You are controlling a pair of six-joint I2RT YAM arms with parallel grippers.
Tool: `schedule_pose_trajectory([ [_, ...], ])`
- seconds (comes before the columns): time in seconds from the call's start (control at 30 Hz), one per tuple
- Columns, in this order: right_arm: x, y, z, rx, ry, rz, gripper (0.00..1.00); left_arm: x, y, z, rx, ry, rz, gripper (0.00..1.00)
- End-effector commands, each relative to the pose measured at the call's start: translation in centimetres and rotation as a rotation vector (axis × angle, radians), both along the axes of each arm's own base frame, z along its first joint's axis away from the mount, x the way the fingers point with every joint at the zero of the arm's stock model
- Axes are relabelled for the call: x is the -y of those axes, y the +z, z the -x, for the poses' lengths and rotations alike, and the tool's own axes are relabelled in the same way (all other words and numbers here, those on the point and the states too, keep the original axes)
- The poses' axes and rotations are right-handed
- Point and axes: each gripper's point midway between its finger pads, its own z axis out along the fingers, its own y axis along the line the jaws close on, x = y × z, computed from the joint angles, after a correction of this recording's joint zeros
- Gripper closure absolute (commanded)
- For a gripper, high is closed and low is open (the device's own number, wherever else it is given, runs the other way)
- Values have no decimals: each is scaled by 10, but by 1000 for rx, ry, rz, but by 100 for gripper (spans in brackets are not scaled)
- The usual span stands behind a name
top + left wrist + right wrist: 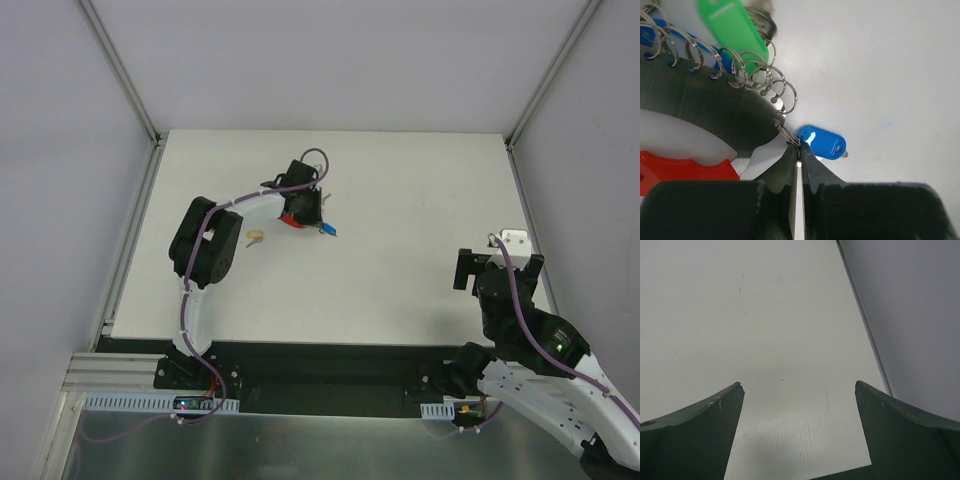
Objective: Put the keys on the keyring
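My left gripper (pixel 799 148) is shut, and its tips pinch a small metal ring beside a blue-capped key (pixel 822 142). That ring (pixel 786 134) is at the rim of a dark grey curved piece (pixel 700 105) lined with several more rings. The red band (pixel 685 167) sits below that piece. A green-capped key (pixel 732 27) lies at the top. From above, the left gripper (pixel 305 205) is over the red band (pixel 291 220), with the blue key (pixel 328 230) beside it and a yellow-capped key (pixel 254 237) to the left. My right gripper (pixel 797 385) is open and empty.
The right gripper (pixel 466 268) hovers near the table's right edge (pixel 860 325), close to the grey side wall (pixel 910 315). White walls close in the table at the left, back and right. A black rail (pixel 320 365) runs along the near edge.
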Motion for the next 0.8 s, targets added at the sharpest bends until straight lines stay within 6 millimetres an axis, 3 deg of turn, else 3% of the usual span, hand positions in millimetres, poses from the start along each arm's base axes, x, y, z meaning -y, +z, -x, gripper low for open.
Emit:
schedule_pose_trajectory([
  [0.0,-3,3,-2,7,8,1,4,43,-26,117,-192,-263,-47,100],
  [0.07,-3,3,-2,8,10,-2,4,66,-25,160,-202,-383,-61,100],
  [0.1,-3,3,-2,7,12,-2,4,69,-30,183,-228,-433,-72,100],
  [0.17,-4,4,-2,7,17,-7,4,74,-25,211,-232,-504,-82,100],
  [0.2,-4,4,-2,9,16,-11,4,74,-30,237,-253,-554,-110,100],
  [0.27,-4,4,-2,8,19,-12,4,68,-23,252,-240,-571,-131,100],
  [0.3,-4,4,-2,8,18,-11,4,55,-28,260,-254,-564,-161,100],
  [0.47,-8,3,-2,-2,42,-15,4,4,-27,239,-151,-440,-355,98],
  [0.53,-10,2,-2,-10,49,-11,4,-7,-26,226,-148,-401,-372,95],
  [0.63,-13,0,-3,-22,61,-8,4,-21,-22,206,-115,-365,-431,81],
  [0.77,-18,-3,-4,-39,86,-8,4,-38,-12,180,-70,-302,-486,74],
])
